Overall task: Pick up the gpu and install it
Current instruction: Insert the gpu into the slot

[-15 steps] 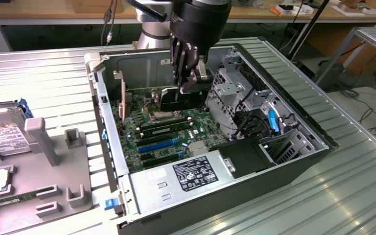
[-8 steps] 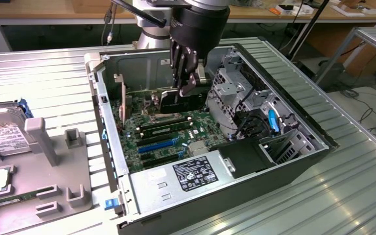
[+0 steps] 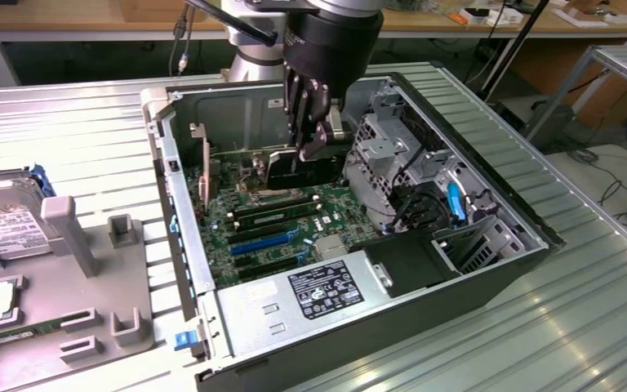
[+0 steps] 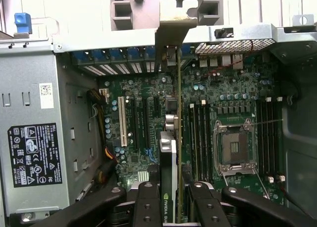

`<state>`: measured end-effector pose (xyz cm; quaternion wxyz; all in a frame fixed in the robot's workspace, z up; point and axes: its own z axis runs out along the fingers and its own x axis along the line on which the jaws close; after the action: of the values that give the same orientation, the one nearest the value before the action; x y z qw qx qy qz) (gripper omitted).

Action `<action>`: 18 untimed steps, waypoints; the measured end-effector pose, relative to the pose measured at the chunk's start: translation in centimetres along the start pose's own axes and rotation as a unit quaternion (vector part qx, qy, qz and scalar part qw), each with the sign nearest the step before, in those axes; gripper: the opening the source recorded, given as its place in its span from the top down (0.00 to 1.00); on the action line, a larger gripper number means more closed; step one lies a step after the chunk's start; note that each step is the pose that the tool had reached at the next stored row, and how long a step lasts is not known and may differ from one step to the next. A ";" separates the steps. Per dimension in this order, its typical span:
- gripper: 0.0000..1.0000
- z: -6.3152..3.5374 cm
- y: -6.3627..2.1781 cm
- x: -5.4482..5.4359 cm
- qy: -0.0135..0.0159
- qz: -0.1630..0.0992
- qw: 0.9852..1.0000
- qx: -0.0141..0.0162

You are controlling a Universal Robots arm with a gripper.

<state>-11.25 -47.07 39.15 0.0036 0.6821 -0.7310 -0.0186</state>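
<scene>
the gripper (image 4: 173, 209) pinches the gpu (image 4: 169, 152) between its fingers, gripping it by the cooler end. the card stands on edge right under the pincer. its long axis runs away from the wrist toward the rear wall (image 4: 124, 38), and the bracket (image 4: 174, 24) is up at the slot openings. past it lies the motherboard (image 4: 143, 113). the card runs parallel to its slots; whether it is seated i cannot tell.

gpu (image 4: 168, 157) in hand (image 4: 173, 188), over motherboard (image 4: 143, 113), inside case (image 3: 488, 286)
</scene>
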 end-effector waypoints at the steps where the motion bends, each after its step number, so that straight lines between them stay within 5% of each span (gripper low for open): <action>1: 0.73 0.00 0.00 0.0 0.000 0.000 1.000 0.000; 18: 0.73 0.86 -0.03 0.0 0.000 0.000 1.000 0.001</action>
<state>-11.24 -47.07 38.29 0.0032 0.6821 -0.7310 -0.0182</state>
